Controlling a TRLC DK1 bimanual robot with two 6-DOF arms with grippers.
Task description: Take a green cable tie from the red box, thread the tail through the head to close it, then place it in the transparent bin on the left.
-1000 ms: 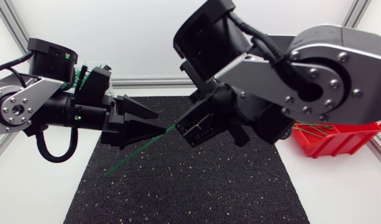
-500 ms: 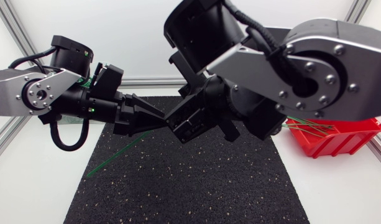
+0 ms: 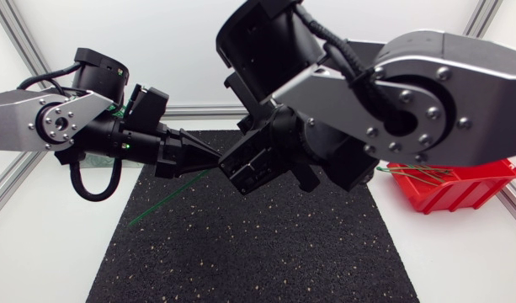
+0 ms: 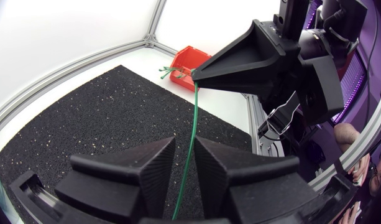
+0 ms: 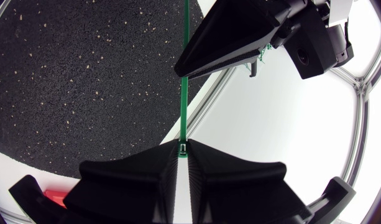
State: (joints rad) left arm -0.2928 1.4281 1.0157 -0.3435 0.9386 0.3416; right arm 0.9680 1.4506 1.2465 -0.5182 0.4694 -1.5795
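Tie (image 4: 194,118): green, stretching above the mat (image 3: 266,252) between both grippers, not yet looped.
Right gripper (image 5: 184,152): clamping shut on its head, presenting it to the left gripper.
Left gripper (image 4: 186,142): standing narrowly parted, tail running between, seemingly guiding it.

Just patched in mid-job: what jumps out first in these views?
Two black grippers nose to nose above the black mat: the right gripper pinches one end of a green cable tie, which runs on into the left gripper. The red box with spare ties sits at the table's right.
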